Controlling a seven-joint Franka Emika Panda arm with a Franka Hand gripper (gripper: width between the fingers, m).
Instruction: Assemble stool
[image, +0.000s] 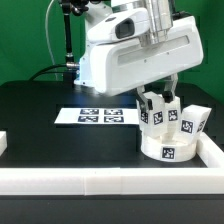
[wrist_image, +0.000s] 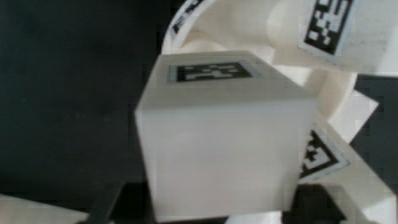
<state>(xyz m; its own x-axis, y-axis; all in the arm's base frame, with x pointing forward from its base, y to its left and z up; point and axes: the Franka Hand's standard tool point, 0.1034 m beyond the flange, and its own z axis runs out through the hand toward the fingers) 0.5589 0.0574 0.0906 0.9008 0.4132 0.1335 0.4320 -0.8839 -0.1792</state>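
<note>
Across the exterior view, a black table (image: 40, 100), edged at 6 and at 4 o'clock by the white border rail (image: 100, 182). Above it, from 12 to 2 o'clock, the bulky white arm (image: 130, 55), reaching down toward 4 o'clock. Flat at the centre, the marker board (image: 95, 116), well apart from the work and no hindrance.

At 4 o'clock from that board, tucked into the rail's corner, the seat disc (image: 168, 150), lying flat with its tagged rim toward the camera. Upright on its upper face, blocky legs: a near leg (image: 186, 124) and a far leg (image: 203, 120), both close by at 3 to 4 o'clock of the gripper (image: 158, 98).

Straight below the gripper, at its 6 o'clock, the held leg (image: 160, 114), long axis upright and in line with the tool, foot on or just above the disc; contact hidden. Fills the middle of the wrist view, blank end toward the camera, dark fingers (wrist_image: 313, 206) against both flanks. Clamped on it, by the look.

Likely hinges on keeping that axis square to the disc. Likeliest snag: the near leg crowding at 3 o'clock.
</note>
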